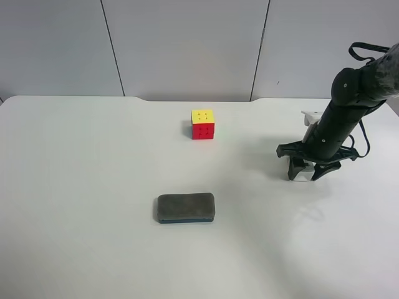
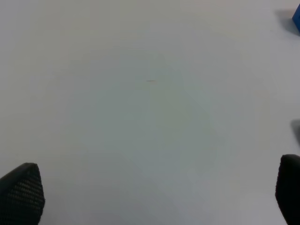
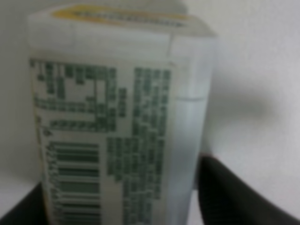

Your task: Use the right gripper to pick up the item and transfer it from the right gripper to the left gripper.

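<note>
The item, a small white carton [image 1: 301, 175], stands on the white table [image 1: 93, 187] at the exterior high view's right. In the right wrist view it fills the picture [image 3: 117, 131], showing green print, a barcode and a yellow-orange top edge. My right gripper [image 1: 307, 176] is lowered over it, with a black finger on each side [image 3: 234, 197]. The jaws stand open around the carton, close to its sides. My left gripper [image 2: 154, 197] is open and empty over bare table, with only its fingertips [image 2: 21, 192] showing. It is out of the exterior high view.
A red-and-yellow puzzle cube [image 1: 202, 124] sits at the table's middle back. A flat dark-grey eraser block [image 1: 185, 207] lies in the middle front. A blue object's edge [image 2: 296, 18] shows at a corner of the left wrist view.
</note>
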Robot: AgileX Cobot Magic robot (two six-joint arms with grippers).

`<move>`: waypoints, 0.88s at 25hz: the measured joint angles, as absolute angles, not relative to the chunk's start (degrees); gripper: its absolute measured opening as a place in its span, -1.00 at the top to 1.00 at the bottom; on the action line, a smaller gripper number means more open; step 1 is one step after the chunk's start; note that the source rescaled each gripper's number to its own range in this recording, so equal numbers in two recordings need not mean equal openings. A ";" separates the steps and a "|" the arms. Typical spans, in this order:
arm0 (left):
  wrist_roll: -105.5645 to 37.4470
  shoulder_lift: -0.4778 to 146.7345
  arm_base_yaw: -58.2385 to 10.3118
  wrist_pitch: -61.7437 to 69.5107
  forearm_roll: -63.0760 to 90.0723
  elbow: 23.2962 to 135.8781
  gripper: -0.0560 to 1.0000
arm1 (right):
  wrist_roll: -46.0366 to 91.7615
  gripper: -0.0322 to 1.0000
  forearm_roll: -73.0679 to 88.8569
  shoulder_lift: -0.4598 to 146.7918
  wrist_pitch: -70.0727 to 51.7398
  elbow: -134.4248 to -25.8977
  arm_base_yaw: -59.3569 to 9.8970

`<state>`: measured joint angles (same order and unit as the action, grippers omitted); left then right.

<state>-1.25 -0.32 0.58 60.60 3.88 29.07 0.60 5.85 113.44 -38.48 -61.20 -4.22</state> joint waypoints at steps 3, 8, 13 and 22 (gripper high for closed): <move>-1.25 -0.32 0.58 60.60 3.88 29.07 -1.00 | 0.60 0.93 5.85 113.44 -38.36 -61.20 -4.22; -1.25 -0.32 0.58 60.60 3.88 29.07 -1.00 | 0.60 0.93 5.85 113.44 -37.88 -61.20 -4.22; -1.25 -0.32 0.58 60.60 3.88 29.07 -1.00 | 1.05 0.93 5.78 111.36 -37.89 -61.25 -4.22; -1.25 -0.32 0.58 60.60 3.88 29.07 -1.00 | 5.17 0.93 5.78 102.03 -42.48 -61.39 -4.22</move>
